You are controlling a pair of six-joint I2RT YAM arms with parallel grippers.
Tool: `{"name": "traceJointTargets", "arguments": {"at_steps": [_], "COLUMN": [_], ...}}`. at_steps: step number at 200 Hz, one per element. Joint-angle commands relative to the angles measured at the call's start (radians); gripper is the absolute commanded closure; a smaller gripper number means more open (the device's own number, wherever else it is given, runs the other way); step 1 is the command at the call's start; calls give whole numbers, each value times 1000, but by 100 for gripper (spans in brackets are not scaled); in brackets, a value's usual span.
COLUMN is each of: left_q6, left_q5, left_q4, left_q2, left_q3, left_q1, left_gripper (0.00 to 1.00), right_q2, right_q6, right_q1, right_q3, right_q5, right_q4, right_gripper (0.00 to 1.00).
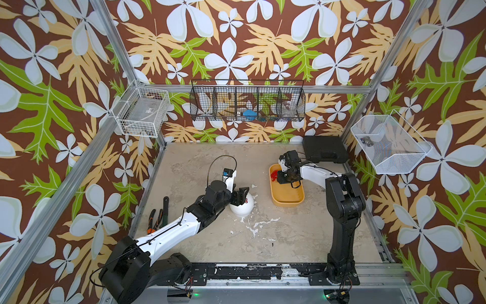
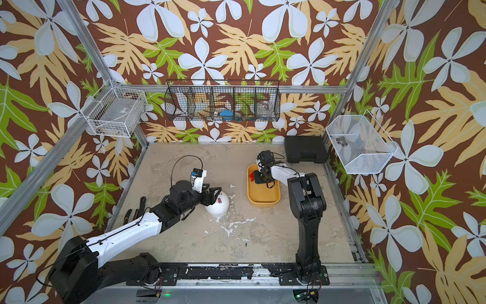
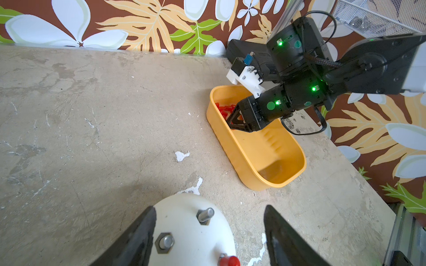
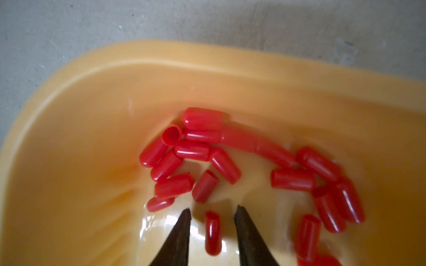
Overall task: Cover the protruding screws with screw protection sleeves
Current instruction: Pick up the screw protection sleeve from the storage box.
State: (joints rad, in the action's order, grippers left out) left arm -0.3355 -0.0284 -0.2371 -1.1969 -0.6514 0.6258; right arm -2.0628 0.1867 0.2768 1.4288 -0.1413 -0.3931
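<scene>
A white dome [image 1: 243, 209] [image 3: 191, 230] sits mid-table with protruding screws on it. Two are bare silvery studs [image 3: 205, 215] [image 3: 166, 241], and a third wears a red sleeve [image 3: 228, 261]. My left gripper [image 1: 243, 193] [image 3: 209, 207] is open, its fingers up by the top of the dome. Several red screw protection sleeves [image 4: 198, 147] [image 1: 274, 175] lie in the far end of the orange-yellow tray [image 4: 161, 53] [image 1: 286, 200]. My right gripper [image 4: 212, 209] [image 1: 277, 179] reaches down into the tray, open. One sleeve [image 4: 212, 232] lies between its fingertips with a gap on each side.
A black case [image 1: 324, 148] lies at the back right behind the tray. Pliers and a black tool [image 1: 156, 214] rest at the table's left edge. Wire baskets [image 1: 247, 101] hang on the back and side walls. Metal rails run along the front edge.
</scene>
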Motion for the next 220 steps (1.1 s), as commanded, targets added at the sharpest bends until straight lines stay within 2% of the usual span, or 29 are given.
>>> {"name": "traceJointTargets", "arguments": {"at_steps": [1, 32, 57, 76, 109, 135, 160, 192, 220], "left_q6": [3, 1, 2, 1, 1, -23, -47, -99, -123], "left_q5": [-8, -13, -11, -14, -5, -1, 0, -103, -226], "left_q4": [-22, -22, -26, -22, -24, -37, -68, -186, -322], "left_q2": [-1, -4, -6, -6, -1, 8, 51, 129, 195], "left_q3": [-5, -9, -10, -14, -10, -6, 12, 91, 186], "left_q1": [2, 2, 1, 1, 2, 2, 0, -44, -88], "left_gripper": [25, 26, 26, 26, 26, 26, 27, 28, 29], "right_q2": [16, 37, 31, 20, 43, 115, 264, 488, 654], "right_q6": [7, 10, 16, 18, 26, 44, 65, 97, 83], "right_q1": [4, 10, 10, 10, 10, 12, 31, 68, 98], "right_q3": [-13, -45, -47, -35, -45, -77, -162, -342, -491], "right_q5": [10, 18, 19, 29, 43, 22, 3, -147, -409], "right_q4": [-21, -9, 16, 9, 25, 49, 108, 216, 345], "right_gripper": [65, 67, 79, 83, 96, 100, 100, 100, 100]}}
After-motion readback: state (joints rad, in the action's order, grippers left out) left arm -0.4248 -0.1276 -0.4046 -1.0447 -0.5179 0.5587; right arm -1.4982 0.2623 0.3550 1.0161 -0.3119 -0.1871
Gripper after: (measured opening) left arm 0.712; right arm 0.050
